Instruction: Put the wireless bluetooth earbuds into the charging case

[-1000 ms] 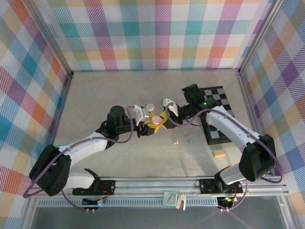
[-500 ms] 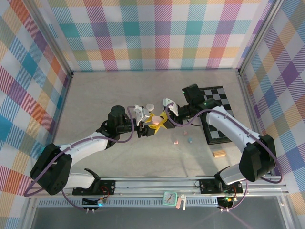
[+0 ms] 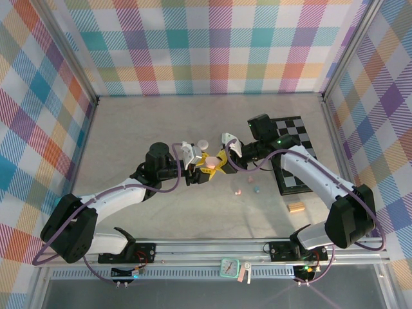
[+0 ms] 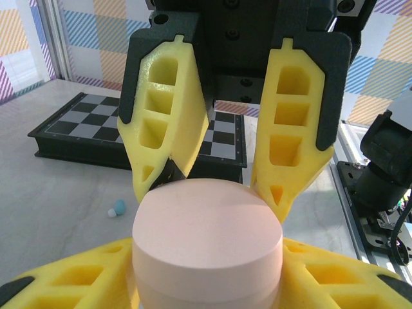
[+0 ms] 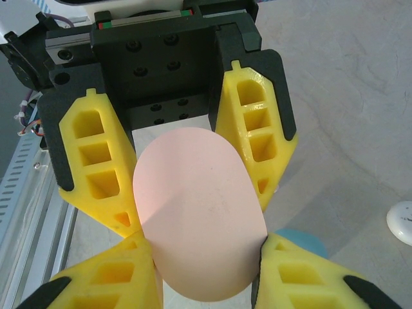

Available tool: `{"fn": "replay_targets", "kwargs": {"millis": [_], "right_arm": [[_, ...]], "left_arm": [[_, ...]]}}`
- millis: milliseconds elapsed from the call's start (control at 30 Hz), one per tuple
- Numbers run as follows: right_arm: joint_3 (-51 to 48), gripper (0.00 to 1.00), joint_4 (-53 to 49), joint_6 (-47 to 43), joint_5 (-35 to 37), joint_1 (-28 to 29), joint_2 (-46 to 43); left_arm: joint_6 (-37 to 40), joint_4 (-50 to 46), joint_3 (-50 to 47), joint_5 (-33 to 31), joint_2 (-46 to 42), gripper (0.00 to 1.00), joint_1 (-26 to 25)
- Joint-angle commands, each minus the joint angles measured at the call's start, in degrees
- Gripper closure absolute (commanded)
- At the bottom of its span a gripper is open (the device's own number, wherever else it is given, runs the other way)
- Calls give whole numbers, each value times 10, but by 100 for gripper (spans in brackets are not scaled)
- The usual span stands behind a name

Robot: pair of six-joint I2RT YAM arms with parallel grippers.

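Both tools meet mid-tabletop on one pink case, held off the surface. Left tool is closing around one end and right tool clamps the other, its fingers pressed to the flanks. The case's long axis runs tool to tool. Lid looks shut, seam visible.

Pink earbud and blue earbud lie loose on the tabletop. They are base-ward and right of the case, apart from both tools, and the right arm is nearer. The lid likely needs opening before any pick.
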Motion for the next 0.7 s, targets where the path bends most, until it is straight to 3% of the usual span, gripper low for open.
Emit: {"fn": "replay_targets", "kwargs": {"millis": [0, 267, 667], "right_arm": [[-8, 68, 5, 1, -18, -2, -9], [-12, 64, 8, -1, -15, -2, -10], [-36, 40, 71, 35, 13, -16, -37]], "left_arm": [[-5, 19, 15, 18, -8, 50, -6], [-8, 15, 20, 30, -3, 70, -5], [-3, 15, 18, 35, -1, 71, -6]]}}
